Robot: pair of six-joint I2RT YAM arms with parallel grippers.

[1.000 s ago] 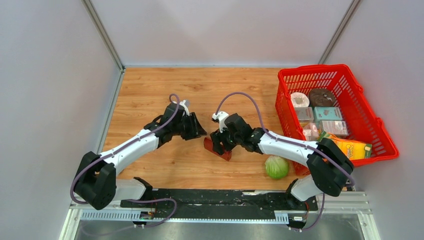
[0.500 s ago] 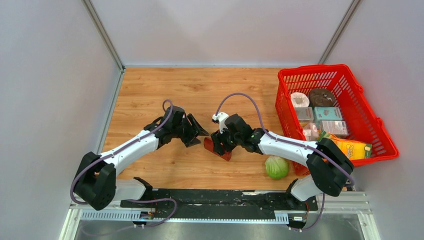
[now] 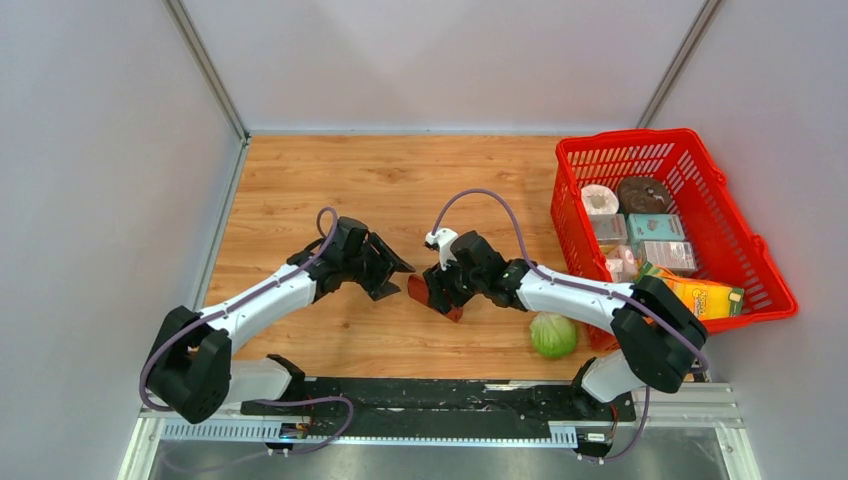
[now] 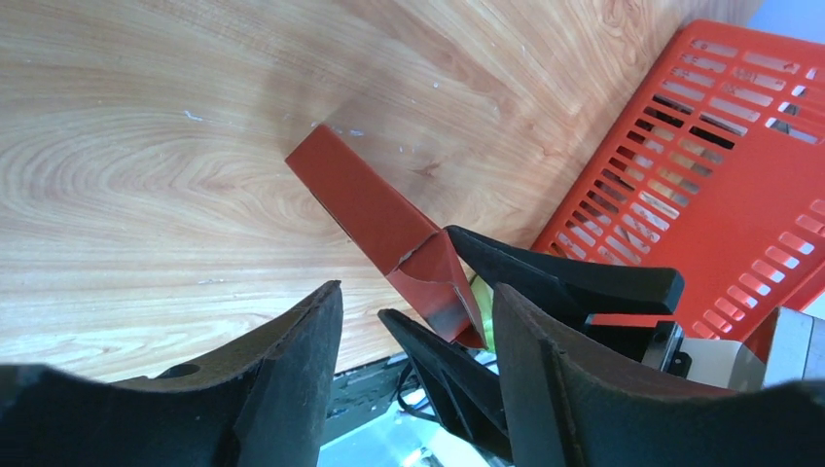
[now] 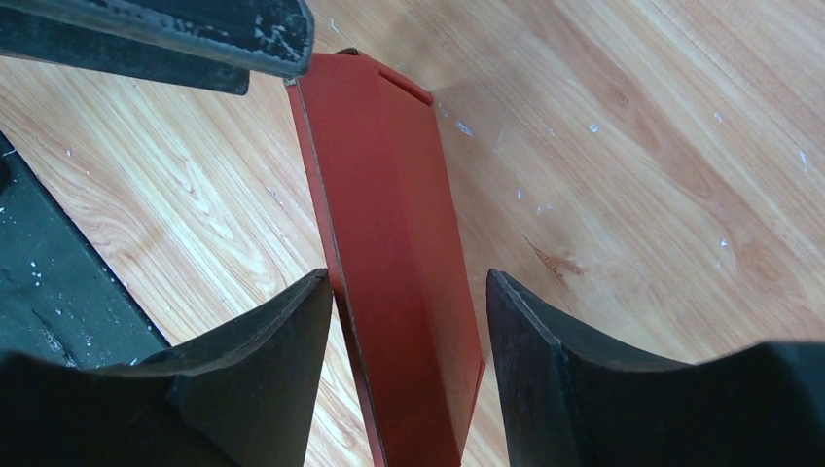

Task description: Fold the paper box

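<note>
Well to the left of the bright red plastic mesh basket (image 3: 662,136), over the pale wood-grain table (image 3: 300,180), is the paper box (image 3: 430,295): a tube of thin, matte, dark red cardboard, long and narrow, with sharp creases and a small tuck flap at one end. No print or label shows on it. The right gripper (image 5: 409,282) pinches it across its width, one black finger (image 4: 569,280) on each long edge. The end turned away from the basket is held up off the wood, and the pinched end is raised and crumpled at a crease.

On the side of the box away from the basket, the left gripper (image 4: 416,292) has its curved, rough-faced fingers spread apart with nothing between them (whether one tip touches the box's far corner cannot be told).

Inside the basket lie a white roll (image 3: 600,199), a dark round pack (image 3: 643,194), a teal carton (image 3: 655,227), a pinkish carton (image 3: 668,255) and an orange-and-green carton (image 3: 700,297); their writing is too small to read. Just outside the basket's near left corner rests a leafy green cabbage (image 3: 553,334)
</note>
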